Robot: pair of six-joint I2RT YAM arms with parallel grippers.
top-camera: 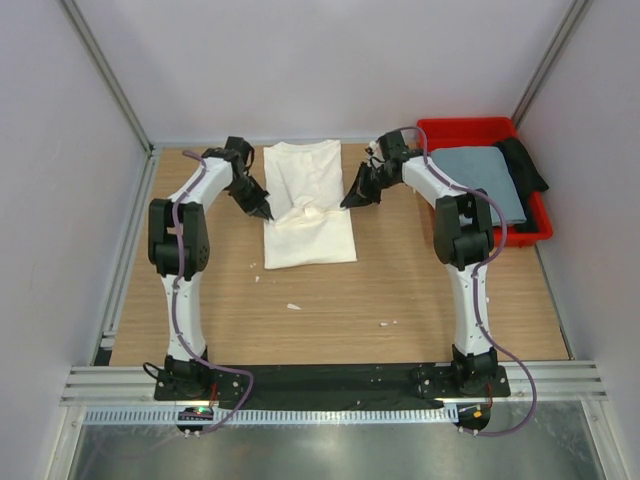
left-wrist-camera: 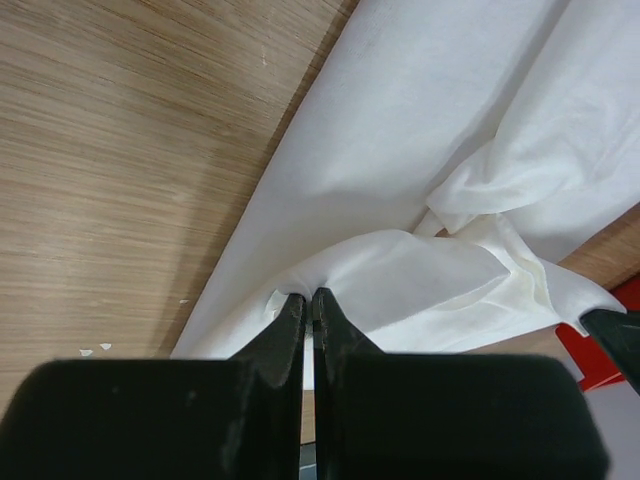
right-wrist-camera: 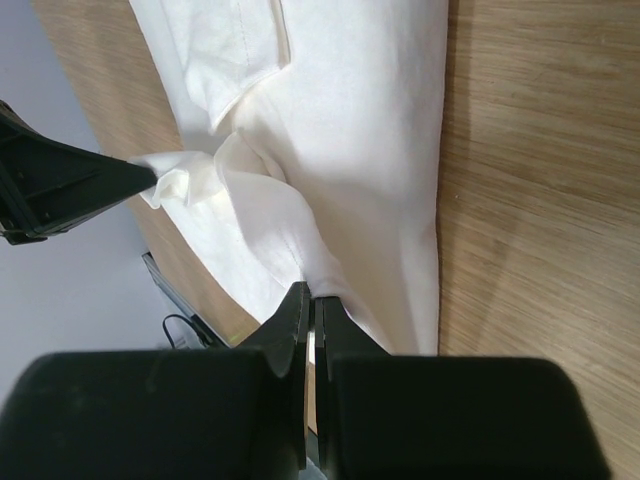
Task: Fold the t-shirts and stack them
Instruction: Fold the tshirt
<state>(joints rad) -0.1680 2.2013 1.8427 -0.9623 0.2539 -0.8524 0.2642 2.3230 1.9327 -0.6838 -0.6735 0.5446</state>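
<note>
A white t-shirt [top-camera: 305, 215] [left-wrist-camera: 400, 120] [right-wrist-camera: 350, 120] lies in a long folded strip at the back middle of the wooden table, bunched up at its middle. My left gripper [top-camera: 262, 212] [left-wrist-camera: 308, 295] is shut on a pinch of cloth at its left edge. At the right edge my right gripper [top-camera: 348, 200] [right-wrist-camera: 311, 290] is shut on another pinch. A fold is raised between the two grippers. No print shows on the white shirt. A grey-blue t-shirt [top-camera: 485, 175] lies folded in the red bin.
The red bin [top-camera: 470, 128] stands at the back right, with a black cloth [top-camera: 525, 165] draped over its right side. Small white scraps [top-camera: 293, 306] lie on the table in front of the shirt. Grey walls close in the table on three sides.
</note>
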